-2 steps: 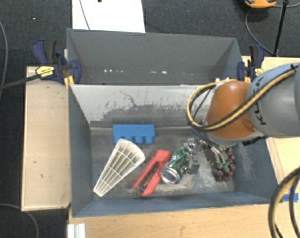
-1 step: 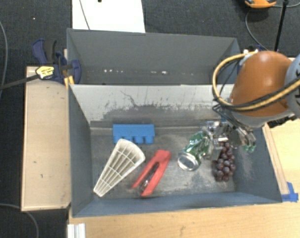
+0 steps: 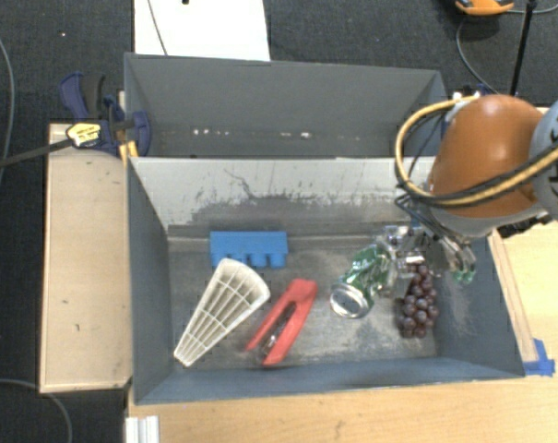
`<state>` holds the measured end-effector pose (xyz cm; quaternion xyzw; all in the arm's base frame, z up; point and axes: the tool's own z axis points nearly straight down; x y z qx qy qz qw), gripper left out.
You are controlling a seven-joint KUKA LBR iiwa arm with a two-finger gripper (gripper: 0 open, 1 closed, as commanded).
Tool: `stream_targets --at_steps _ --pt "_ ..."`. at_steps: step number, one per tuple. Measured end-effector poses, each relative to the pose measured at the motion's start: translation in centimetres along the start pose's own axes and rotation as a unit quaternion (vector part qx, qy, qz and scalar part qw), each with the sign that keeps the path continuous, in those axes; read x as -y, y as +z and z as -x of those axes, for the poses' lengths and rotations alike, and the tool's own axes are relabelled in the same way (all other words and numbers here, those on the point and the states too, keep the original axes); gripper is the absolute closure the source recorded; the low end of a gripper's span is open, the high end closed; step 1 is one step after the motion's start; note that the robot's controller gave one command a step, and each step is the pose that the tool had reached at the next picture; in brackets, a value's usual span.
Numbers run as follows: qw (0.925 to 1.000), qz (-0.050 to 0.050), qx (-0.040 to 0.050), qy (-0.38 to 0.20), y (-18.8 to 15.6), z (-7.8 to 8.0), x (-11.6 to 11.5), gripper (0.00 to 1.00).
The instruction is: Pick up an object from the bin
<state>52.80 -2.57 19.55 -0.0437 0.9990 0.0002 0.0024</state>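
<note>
- I read the grey metal bin from its left side to its right; all loose things lie on its floor.
- A white ribbed cone lies on its side at the left. Its narrow tip points to the near left corner and its wide mouth faces up and right.
- A blue block, notched along its near edge, sits at the foot of the far wall, just beyond the cone's mouth.
- A red hand tool lies diagonally just beside the cone, on its right.
- A crushed green and silver can lies tilted right of centre, round end toward the near left.
- A bunch of dark purple grapes lies just beside the can, on its right.
- The gripper is low over the far ends of the can and the grapes, between the two. I cannot tell whether it touches either.
- I cannot tell whether the claw is apart or together.
- The arm's orange cover, looped with cables, hangs over the bin's right far corner.
</note>
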Motion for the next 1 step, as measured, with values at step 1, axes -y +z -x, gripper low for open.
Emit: stream_targets --at_steps 1 --pt "1.0000 0.001 -0.0032 0.005 -3.98 -0.31 -0.01 1.00"
